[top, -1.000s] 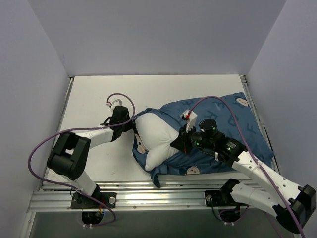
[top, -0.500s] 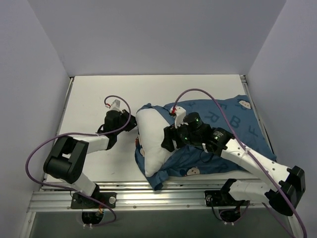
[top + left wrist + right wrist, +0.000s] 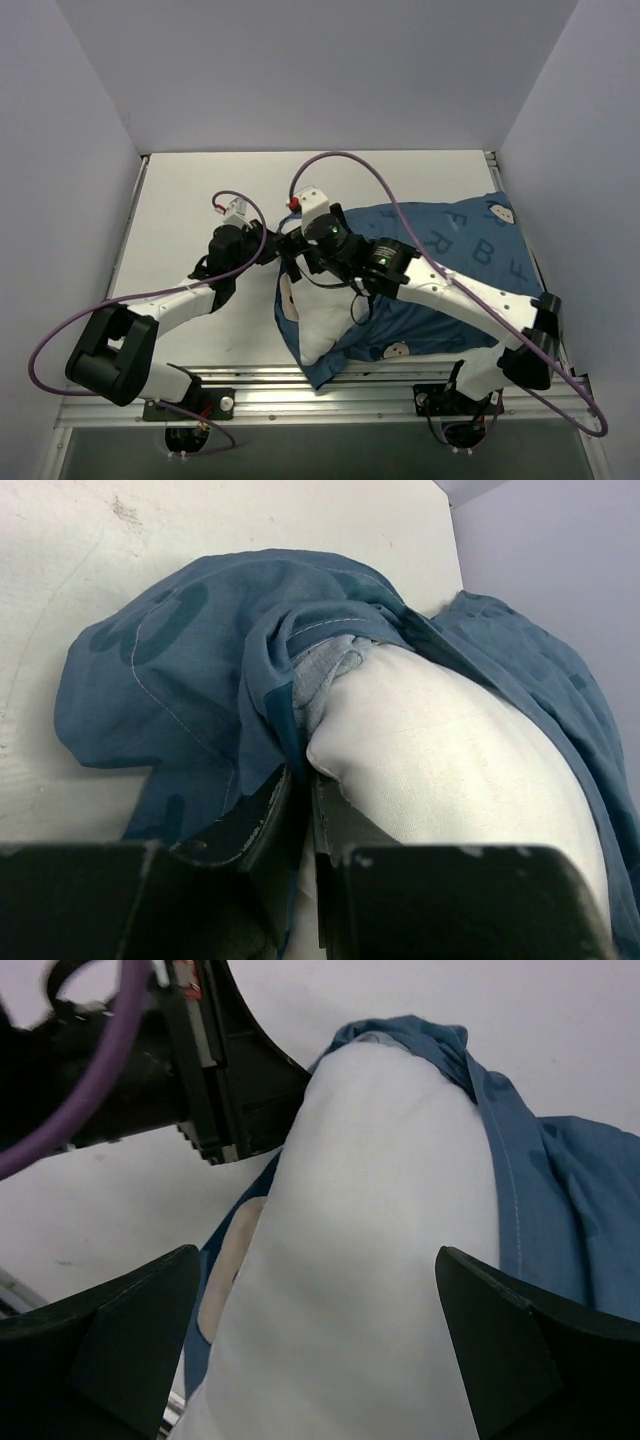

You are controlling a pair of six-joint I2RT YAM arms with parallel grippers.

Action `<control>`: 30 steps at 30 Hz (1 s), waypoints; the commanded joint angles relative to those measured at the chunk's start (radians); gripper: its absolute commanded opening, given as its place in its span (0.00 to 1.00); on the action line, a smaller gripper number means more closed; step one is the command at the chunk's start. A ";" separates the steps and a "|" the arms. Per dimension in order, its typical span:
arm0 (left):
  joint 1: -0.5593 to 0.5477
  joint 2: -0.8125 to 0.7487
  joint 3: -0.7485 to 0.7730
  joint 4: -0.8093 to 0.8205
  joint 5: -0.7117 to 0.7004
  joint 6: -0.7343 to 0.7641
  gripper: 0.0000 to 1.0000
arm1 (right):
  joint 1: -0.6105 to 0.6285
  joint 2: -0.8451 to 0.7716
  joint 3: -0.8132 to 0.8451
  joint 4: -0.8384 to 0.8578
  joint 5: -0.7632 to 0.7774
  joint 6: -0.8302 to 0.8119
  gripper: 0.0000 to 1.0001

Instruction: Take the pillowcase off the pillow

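Surface: a flat white tabletop; a silver metal rail runs along its near edge beside both arm bases.
Room: plain pale lilac-grey walls close in the left, far and right sides.
Arms: two, black and white, both reaching to the same spot near the table's middle.
Cables: two purple cables, one looping from each arm.
Pillowcase: one dark blue soft fabric pillowcase printed with darker blue letters and white mouse faces. It lies on the right half of the table and covers most of the pillow, its open end bunched toward the centre.
Pillow: one large plain white stuffed pillow. Its left end is bare and bulges out of the opening, and the near corner points at the rail.
Left gripper: one; the fingers are pressed almost together, pinching a fold of the pillowcase right beside the bare pillow.
Right gripper: one; the fingers are spread wide on either side of the exposed pillow. Whether they touch it cannot be told.
Gripper spacing: the left gripper sits just beside the pillow's tip, close to the left of the right one.
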 commanded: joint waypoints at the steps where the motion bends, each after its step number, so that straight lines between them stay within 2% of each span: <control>1: -0.024 -0.039 0.036 0.021 0.005 0.021 0.20 | 0.007 0.101 0.006 -0.008 0.165 -0.023 0.99; 6: -0.029 -0.042 0.032 0.003 -0.013 0.036 0.20 | -0.007 0.209 -0.078 0.037 0.212 -0.006 0.96; 8: -0.029 -0.046 0.029 -0.006 -0.033 0.043 0.20 | -0.021 0.219 -0.109 0.040 0.237 0.023 0.75; 9: -0.029 -0.046 0.024 -0.015 -0.044 0.046 0.19 | -0.036 0.215 -0.124 0.043 0.231 0.028 0.58; 10: -0.027 -0.050 0.024 -0.022 -0.058 0.050 0.19 | -0.044 0.206 -0.153 0.055 0.225 0.031 0.21; 11: -0.024 -0.050 0.024 -0.038 -0.071 0.053 0.18 | -0.048 0.178 -0.164 0.062 0.218 0.034 0.05; 12: -0.023 -0.050 0.026 -0.048 -0.093 0.053 0.17 | -0.054 0.161 -0.172 0.066 0.202 0.028 0.00; 15: -0.018 -0.039 0.044 -0.091 -0.130 0.073 0.17 | -0.068 0.079 -0.175 0.089 0.055 -0.030 0.00; 19: -0.013 -0.005 0.070 -0.117 -0.157 0.083 0.16 | -0.113 -0.050 -0.135 0.137 -0.221 -0.052 0.00; 21: -0.012 0.001 0.075 -0.123 -0.165 0.087 0.16 | -0.128 -0.115 -0.097 0.141 -0.263 -0.063 0.00; 22: -0.012 0.000 0.079 -0.127 -0.180 0.086 0.16 | -0.154 -0.148 -0.077 0.144 -0.342 -0.066 0.00; 26: -0.010 0.032 0.128 -0.124 -0.182 0.087 0.16 | -0.205 -0.182 -0.028 0.166 -0.516 -0.066 0.00; 30: -0.045 0.119 0.205 -0.108 -0.161 0.081 0.16 | -0.205 -0.163 0.004 0.262 -0.651 -0.052 0.00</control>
